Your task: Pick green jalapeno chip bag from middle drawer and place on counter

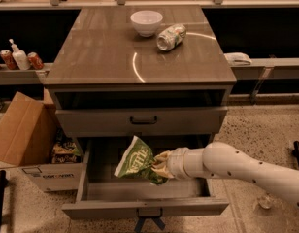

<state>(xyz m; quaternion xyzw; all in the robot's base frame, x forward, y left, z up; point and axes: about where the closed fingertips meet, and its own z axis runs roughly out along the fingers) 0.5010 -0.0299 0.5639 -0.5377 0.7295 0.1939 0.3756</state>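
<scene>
Gripper [159, 165] clasps bag [134, 158] in drawer [144, 208]; drawer front [106, 122] above.

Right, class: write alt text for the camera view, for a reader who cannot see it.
A white robot arm reaches from the right into the open middle drawer, its gripper inside, jaws shut on a green chip bag. The counter above holds a white bowl and a can on its side; a cardboard box stands at left.

Dim, warm, top-lit; arc glare on counter [101, 57]; gripper [160, 165] lower centre, clamping green jalapeno chip bag [136, 160] above shadowed middle drawer [106, 208].
</scene>
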